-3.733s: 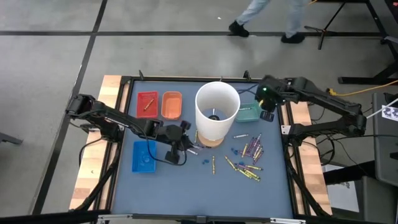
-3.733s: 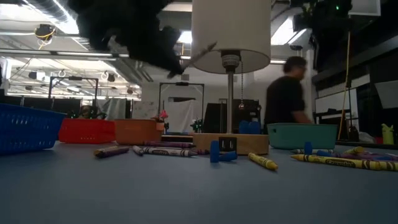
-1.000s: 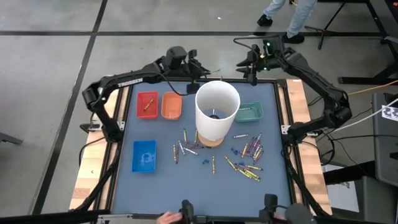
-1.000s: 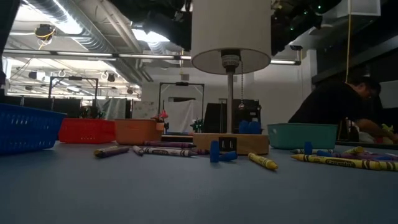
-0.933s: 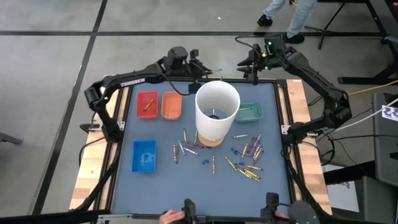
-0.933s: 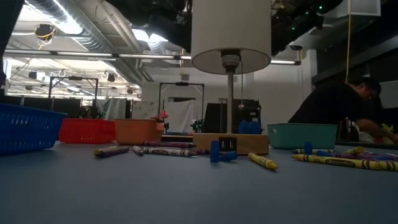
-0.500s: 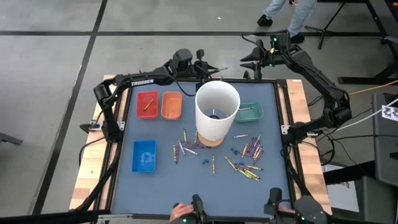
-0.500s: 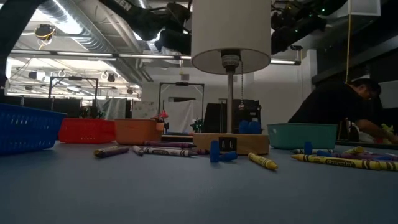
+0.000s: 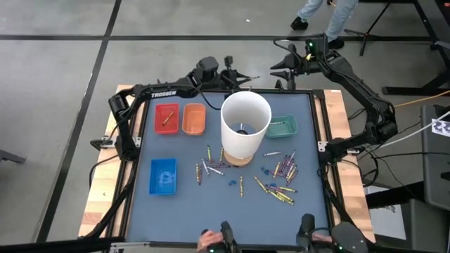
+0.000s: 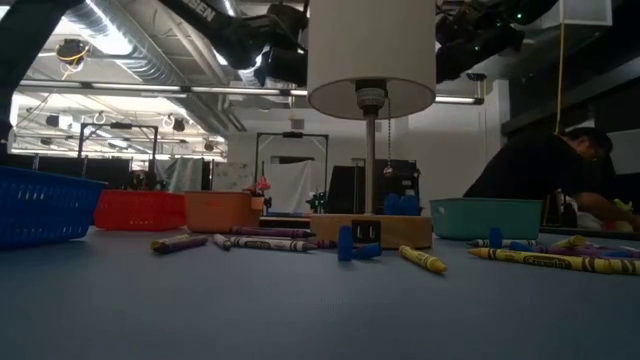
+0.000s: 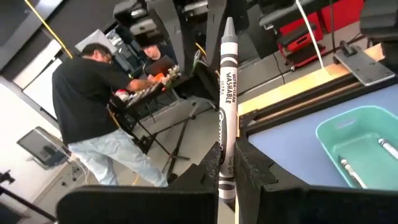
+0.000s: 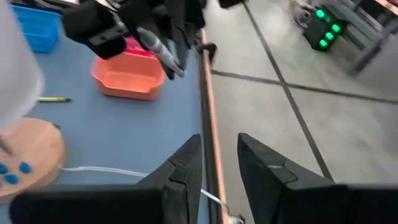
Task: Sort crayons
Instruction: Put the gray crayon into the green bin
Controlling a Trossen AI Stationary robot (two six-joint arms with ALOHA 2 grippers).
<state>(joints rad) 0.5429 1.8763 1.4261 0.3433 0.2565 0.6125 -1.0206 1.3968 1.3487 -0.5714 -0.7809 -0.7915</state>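
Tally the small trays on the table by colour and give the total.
red tray: 1
orange tray: 1
blue tray: 1
teal tray: 1
Total: 4

High view: straight down over the whole worktop [image 9: 211,204]. Low view: level across its surface, close, facing the room. Wrist views: forward past each claw, near the far edge. Shared by high and low: lamp [image 9: 245,126], trays.
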